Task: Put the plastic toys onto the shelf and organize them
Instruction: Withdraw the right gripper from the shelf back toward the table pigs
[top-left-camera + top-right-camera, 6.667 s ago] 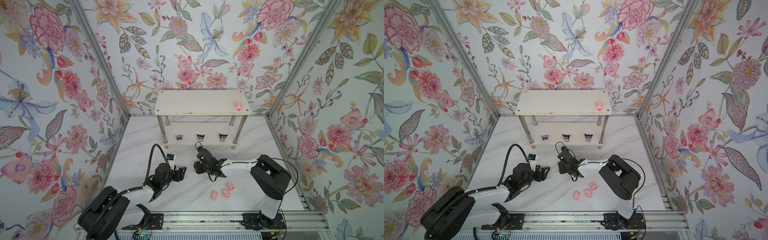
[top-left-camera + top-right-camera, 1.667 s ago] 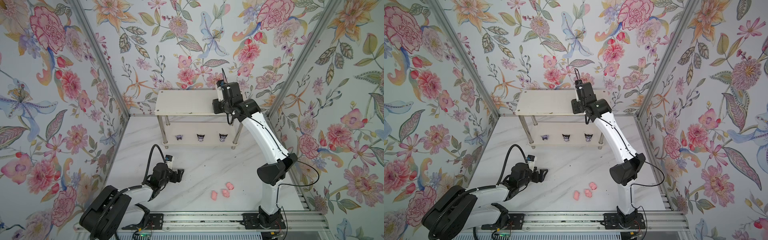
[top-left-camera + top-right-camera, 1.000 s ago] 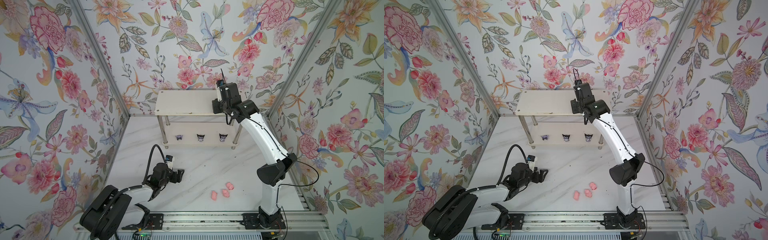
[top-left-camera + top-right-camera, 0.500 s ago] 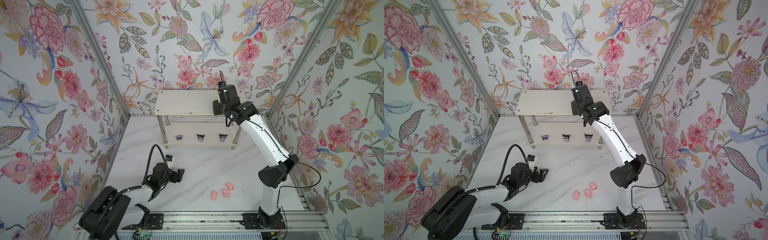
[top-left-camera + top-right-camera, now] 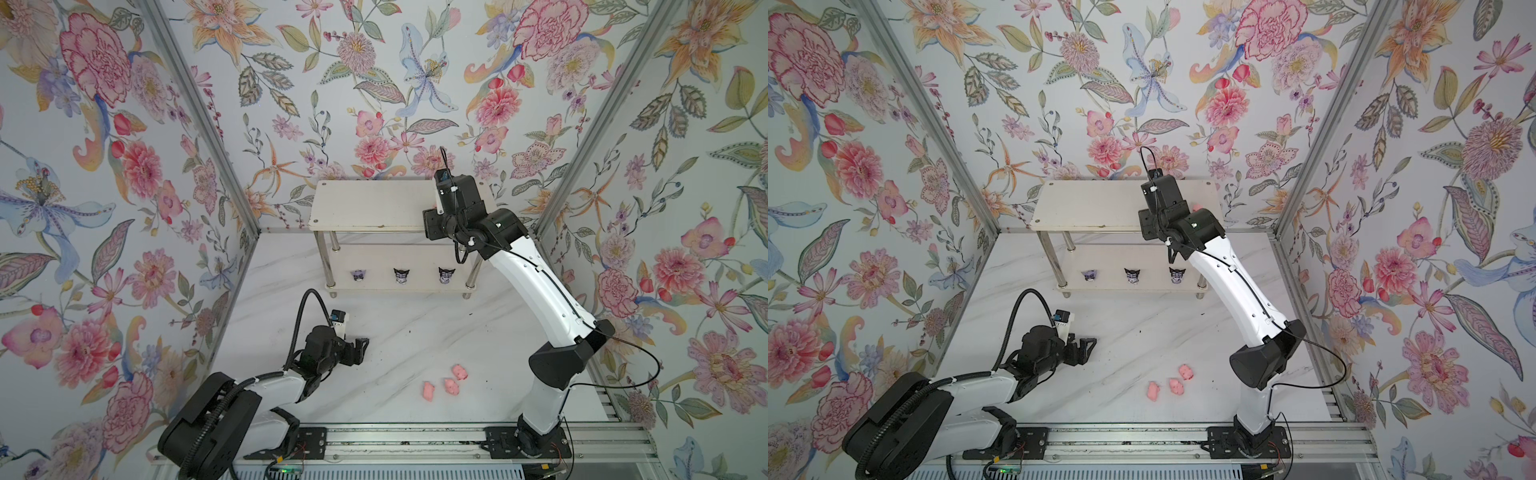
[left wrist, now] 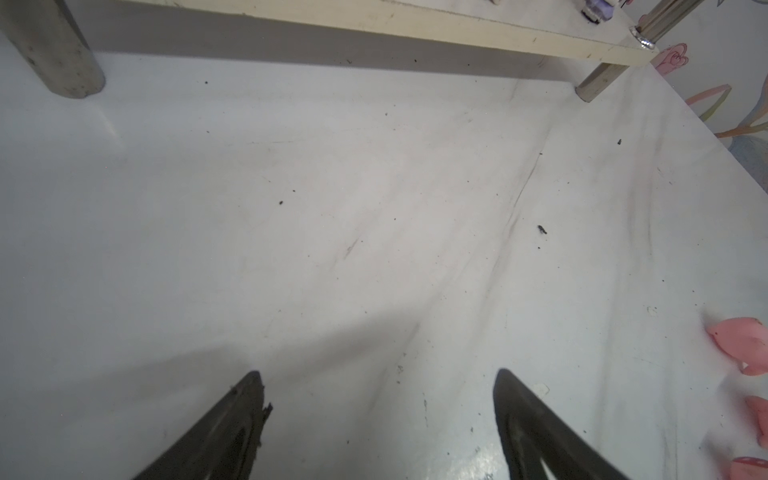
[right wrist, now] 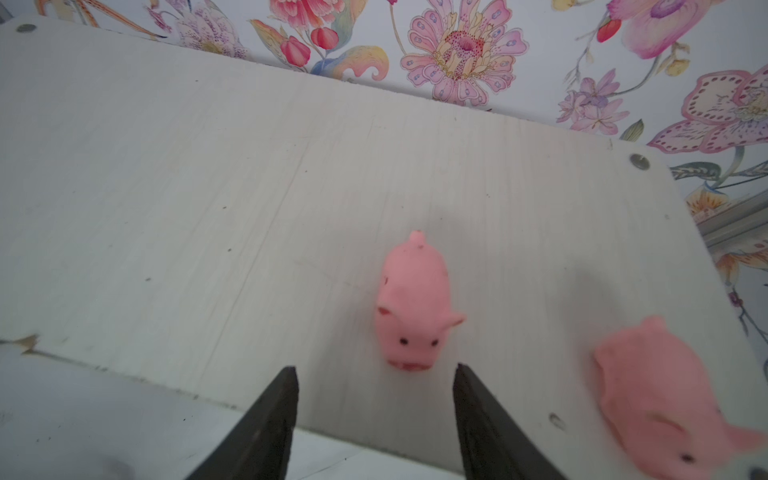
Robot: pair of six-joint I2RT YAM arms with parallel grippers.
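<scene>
Progress stands at five of eight, as far as you can count. Three purple-and-white black-eared plastic figurines (image 5: 401,275) stand in a row on the lower board of the two-tier white shelf with chrome legs (image 5: 365,208), and two small pink plastic pigs sit on its top board. Three more pink pigs (image 5: 451,385) lie close together on the white marbled counter (image 5: 415,332), well apart from the shelf. You have those three left to fetch, and perhaps some tidying of the top row.

Your right end effector (image 7: 374,369) hangs over the top board's front edge with its jaws spread and nothing between them. One pig (image 7: 411,307) lies free just beyond the fingertips, snout toward the camera, and the other pig (image 7: 656,399) sits beside it toward the board's corner. Your left end effector (image 6: 377,374) is spread too, empty, low over bare counter in front of the shelf.

Only the right wrist view shows you both shelved pigs; in both top views the arm covers them, leaving a sliver of pink. Only the top views show the full figurine row and all three loose pigs together, while the left wrist view catches just pink edges at its border.
</scene>
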